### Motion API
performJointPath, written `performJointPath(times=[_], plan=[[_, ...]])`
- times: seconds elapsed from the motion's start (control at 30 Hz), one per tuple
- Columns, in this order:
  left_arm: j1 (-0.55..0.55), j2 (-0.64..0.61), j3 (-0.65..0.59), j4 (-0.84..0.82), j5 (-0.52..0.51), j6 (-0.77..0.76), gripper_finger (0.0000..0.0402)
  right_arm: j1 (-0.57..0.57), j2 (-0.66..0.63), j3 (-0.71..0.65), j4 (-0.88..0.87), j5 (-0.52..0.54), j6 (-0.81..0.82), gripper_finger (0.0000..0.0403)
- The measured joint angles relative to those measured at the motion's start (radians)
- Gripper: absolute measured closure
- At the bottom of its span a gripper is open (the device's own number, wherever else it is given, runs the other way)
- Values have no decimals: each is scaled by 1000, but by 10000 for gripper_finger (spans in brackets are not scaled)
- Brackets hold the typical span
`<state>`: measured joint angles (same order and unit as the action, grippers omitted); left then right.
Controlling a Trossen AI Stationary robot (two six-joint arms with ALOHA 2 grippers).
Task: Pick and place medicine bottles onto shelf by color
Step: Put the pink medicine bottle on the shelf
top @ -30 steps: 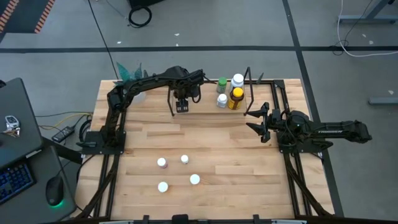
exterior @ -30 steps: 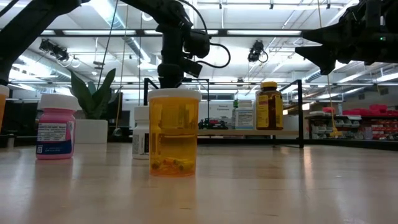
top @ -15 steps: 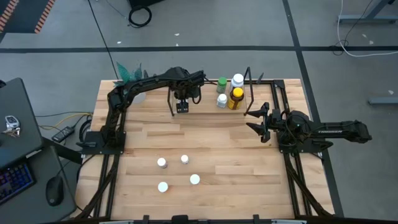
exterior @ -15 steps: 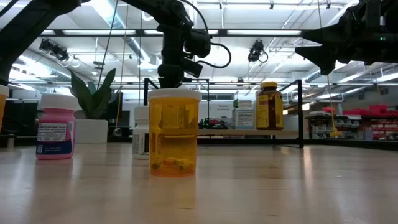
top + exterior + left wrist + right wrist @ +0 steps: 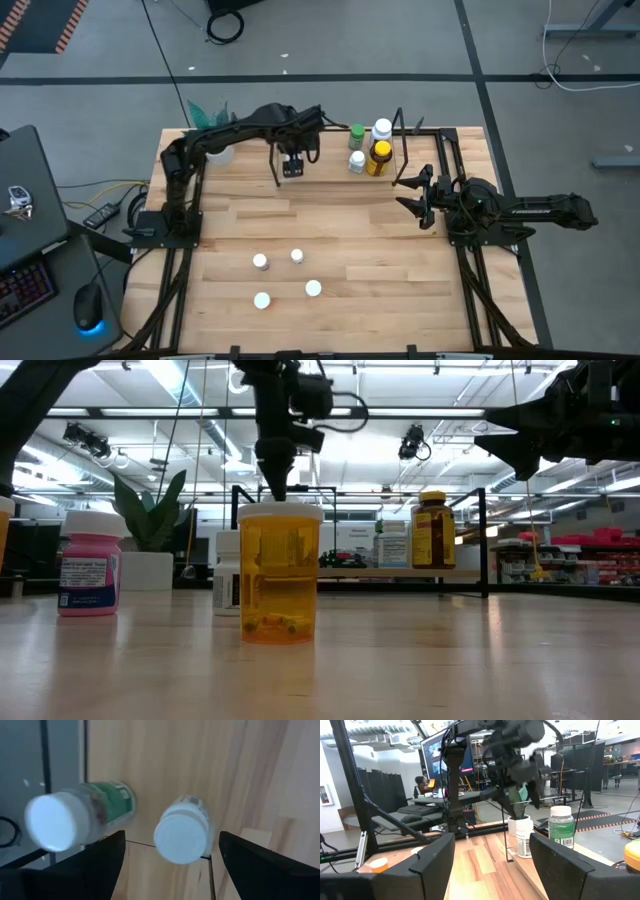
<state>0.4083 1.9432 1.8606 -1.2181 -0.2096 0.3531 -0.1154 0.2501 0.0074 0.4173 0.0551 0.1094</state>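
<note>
The shelf (image 5: 328, 172) stands at the table's far middle. My left gripper (image 5: 291, 165) hangs open above its left part, fingers pointing down. A white bottle (image 5: 182, 835) stands upright on the shelf below and between the fingertips, with a gap on either side. A green bottle with a white cap (image 5: 75, 820) stands beside it. On the shelf's right part stand a green bottle (image 5: 356, 132), a white one (image 5: 382, 128), a white-capped one (image 5: 356, 160) and an amber one with a yellow cap (image 5: 380, 155). My right gripper (image 5: 415, 190) waits open at the table's right, holding nothing.
Several white-capped bottles (image 5: 285, 275) stand on the near middle of the table; the low view shows an orange vial (image 5: 280, 575), a pink bottle (image 5: 90, 565) and a white one (image 5: 228, 585) among them. A plant in a white pot (image 5: 212, 140) stands at the far left corner.
My left gripper has risen above the shelf's left part, fingers still pointing down. The bottles have kept still.
</note>
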Motion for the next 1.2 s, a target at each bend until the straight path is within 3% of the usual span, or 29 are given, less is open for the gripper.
performJointPath(times=[0.17, 0.4, 0.57, 0.9, 1.2], plan=[[-47, -66, 0, 3, 12, -2, 89, 0, 0, 0, 0, 0, 0, 138], [-167, -157, -23, 24, 124, -87, 128, 0, 0, 0, 0, 0, 0, 138], [-252, -246, -182, 90, 127, -167, 156, 0, 0, 0, 1, 0, 0, 138], [-501, -422, -524, 235, 126, -476, 197, 0, 0, 0, 1, -2, 0, 138], [-714, -517, -695, 339, -30, -657, 220, 0, 0, 0, 8, -3, 0, 138]])
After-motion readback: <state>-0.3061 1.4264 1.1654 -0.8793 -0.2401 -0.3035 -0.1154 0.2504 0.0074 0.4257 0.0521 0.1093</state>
